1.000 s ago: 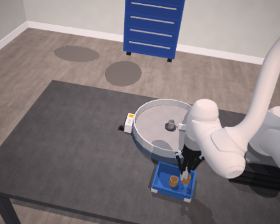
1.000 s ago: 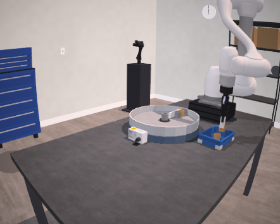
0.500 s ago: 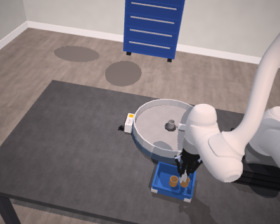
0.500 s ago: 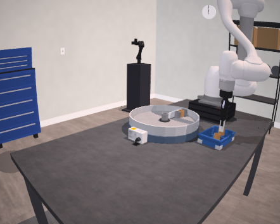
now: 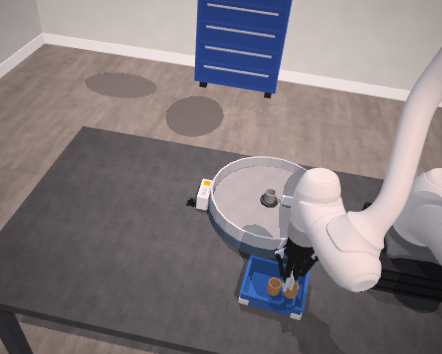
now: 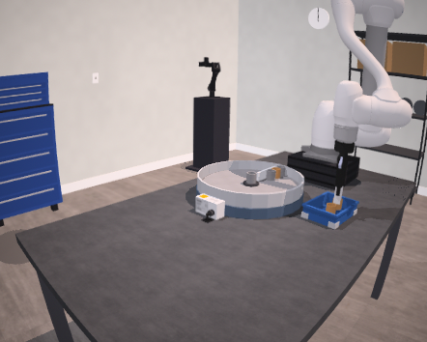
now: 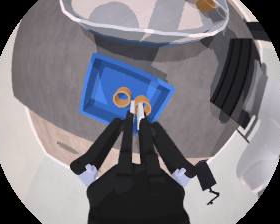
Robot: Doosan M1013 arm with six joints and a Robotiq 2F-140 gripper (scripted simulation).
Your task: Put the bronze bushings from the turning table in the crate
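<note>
My gripper [image 5: 288, 285] [image 6: 337, 199] [image 7: 135, 106] points down inside the blue crate [image 5: 257, 280] [image 6: 316, 216] [image 7: 94, 82], shut on the wall of a bronze bushing [image 5: 292, 293] [image 7: 142, 98], low near the crate floor. Whether that bushing touches the floor I cannot tell. Another bronze bushing [image 5: 273, 290] [image 6: 330, 209] [image 7: 119, 103] stands upright beside it in the crate. On the turning table [image 5: 240, 200] [image 6: 222, 181], another bronze bushing [image 6: 277, 172] [image 7: 207, 5] stands by a pale bar. The arm hides this bushing in the top view.
A grey hub [image 5: 270, 196] [image 6: 251, 178] stands at the turning table's middle, with a pale bar reaching outward. The turning table's raised rim [image 5: 228, 238] lies close behind the crate. A white control box [image 5: 203, 195] [image 6: 210, 207] sits at its side.
</note>
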